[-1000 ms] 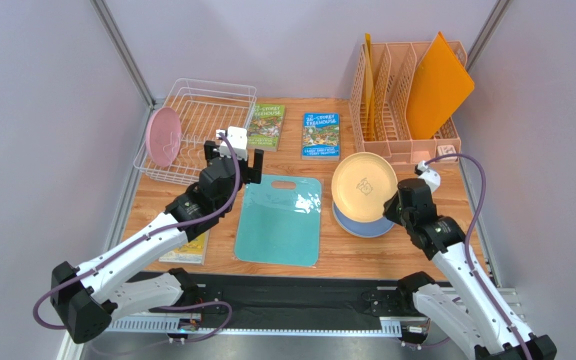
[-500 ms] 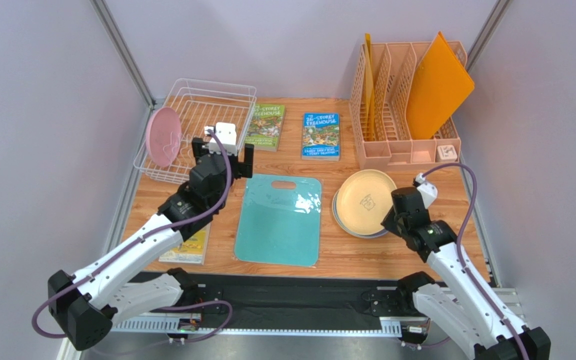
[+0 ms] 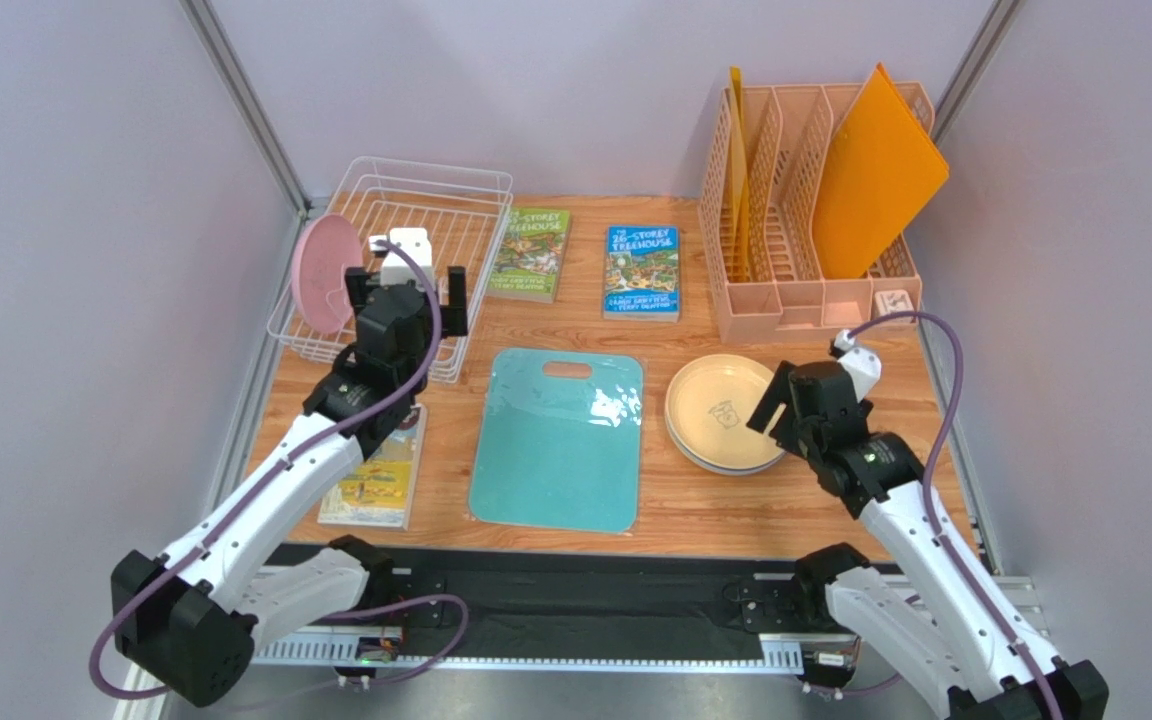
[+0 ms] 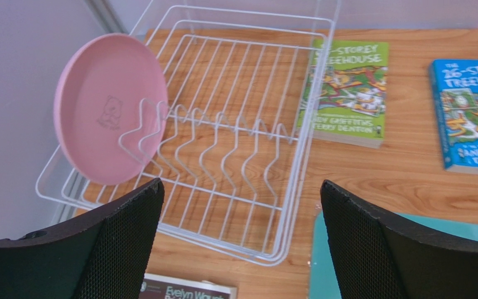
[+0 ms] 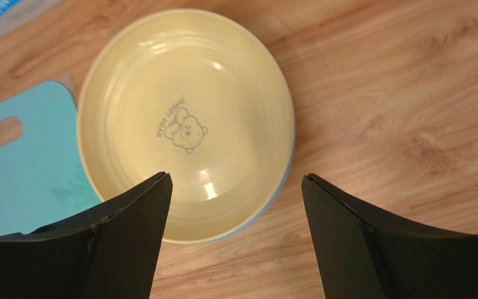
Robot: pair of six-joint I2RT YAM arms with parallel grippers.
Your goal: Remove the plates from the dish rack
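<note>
Pink plate (image 4: 110,115) stands on edge, leaning slightly left, in the end slot of the dish rack (image 4: 241,28) at the far left corner of the counter (image 3: 687,518). The left jaws, spread wide and empty, face the rack; the plate lies ahead and to their left, so this arm is nearer. The right jaws, parted and empty, hang over the stacked tan plate (image 5: 185,124), well apart from the rack.
</note>
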